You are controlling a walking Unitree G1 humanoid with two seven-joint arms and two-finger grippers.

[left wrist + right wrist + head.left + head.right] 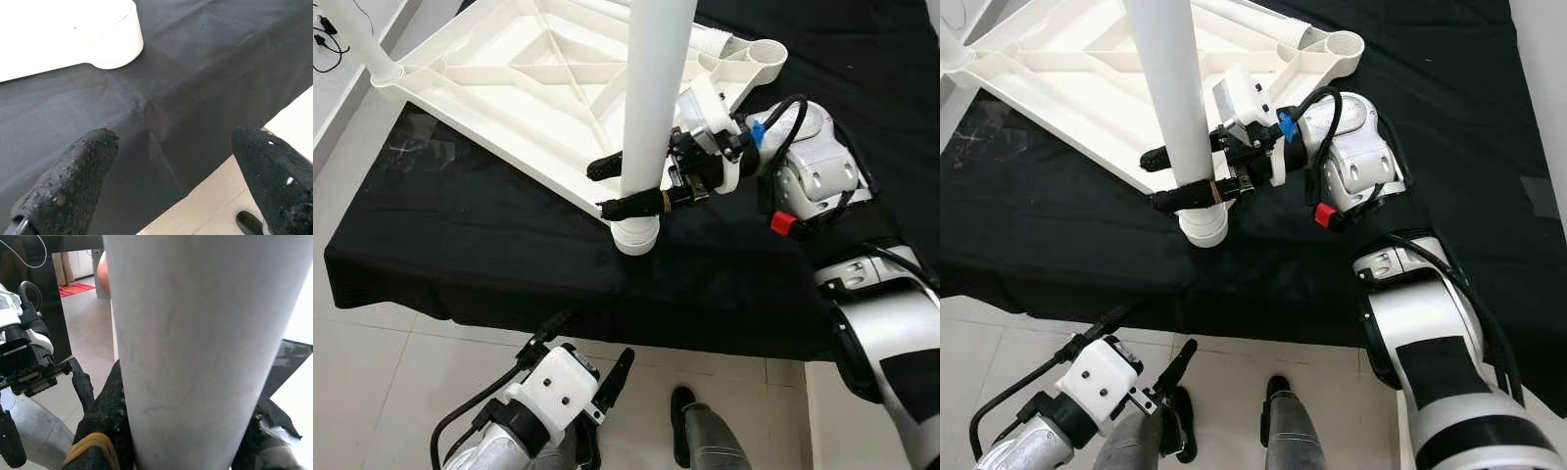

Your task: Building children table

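A white plastic tabletop (499, 83) lies upside down on a black cloth. A white leg tube (651, 93) stands upright in the tabletop's near corner socket (636, 235). My right gripper (612, 186) is shut on this leg just above the socket, one black finger (631, 207) on each side; the leg (205, 342) looms large in the right wrist view. Another leg (357, 39) stands in the far left corner socket. A far right corner socket (766, 54) is open. My left gripper (602, 401) hangs low in front of the cloth's edge, open, holding nothing.
The black cloth (489, 255) covers a low platform and drops over its front edge onto pale floor tiles (372, 392). A person's feet (705, 431) stand close below that edge. A black cable (328, 44) lies on the floor at far left.
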